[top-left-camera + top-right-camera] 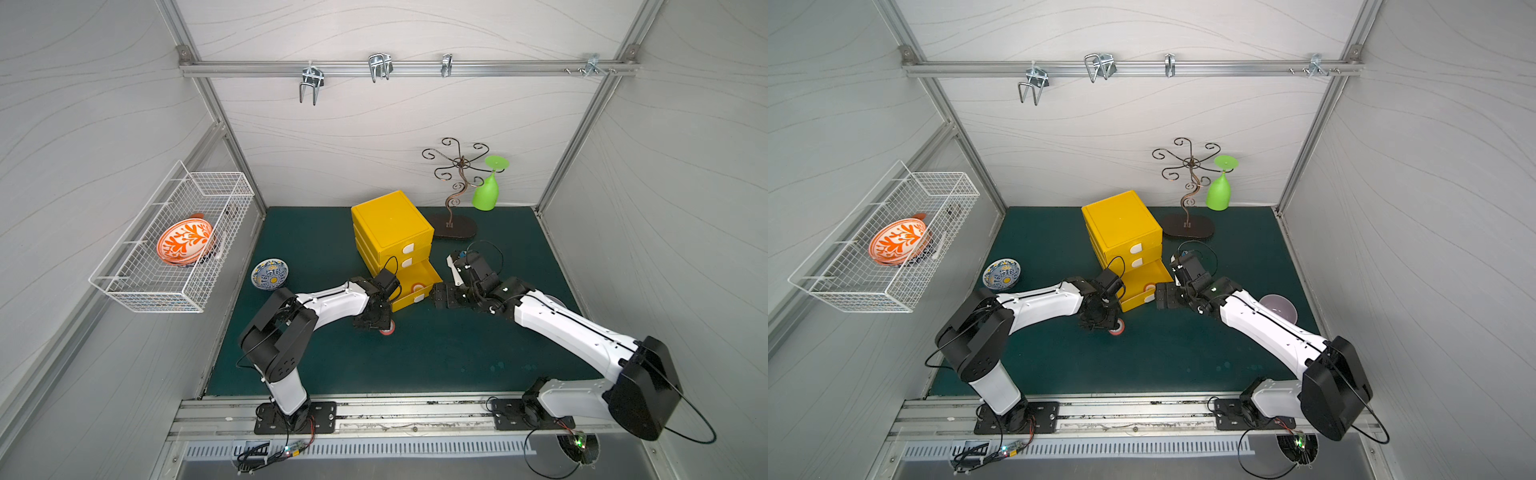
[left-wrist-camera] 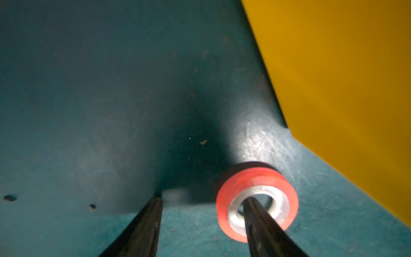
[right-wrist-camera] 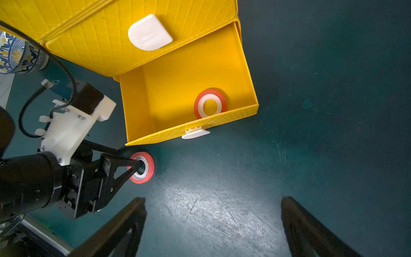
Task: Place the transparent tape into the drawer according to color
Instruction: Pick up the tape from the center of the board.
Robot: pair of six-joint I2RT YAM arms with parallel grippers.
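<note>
Item, nearest: left hand, jaws partly apart. One finger was threaded through the white core of a red tape roll; the other stood outside the ring and clear of it. Nothing was pinched yet, and the pose was judged a set-up for gripping the ring wall. The roll sat on the green surface, just beside a front corner of the open bottom drawer. Whether it lay flat or tipped could not be told. Right hand: jaws wide, empty, hovering over bare surface before the drawer, seemingly standing by. Second red tape roll: inside that drawer, close to its front wall, which suggested this drawer takes red. Yellow cabinet: its two upper drawers were shut, contents hidden. No purple or orange roll showed in any view. Blue-patterned bowl: on the surface, apart from the cabinet. Lilac bowl: partly hidden behind the right arm. Wire basket: on the side wall, holding an orange-patterned bowl. Farthest: metal stand with a green glass hung upside down.
</note>
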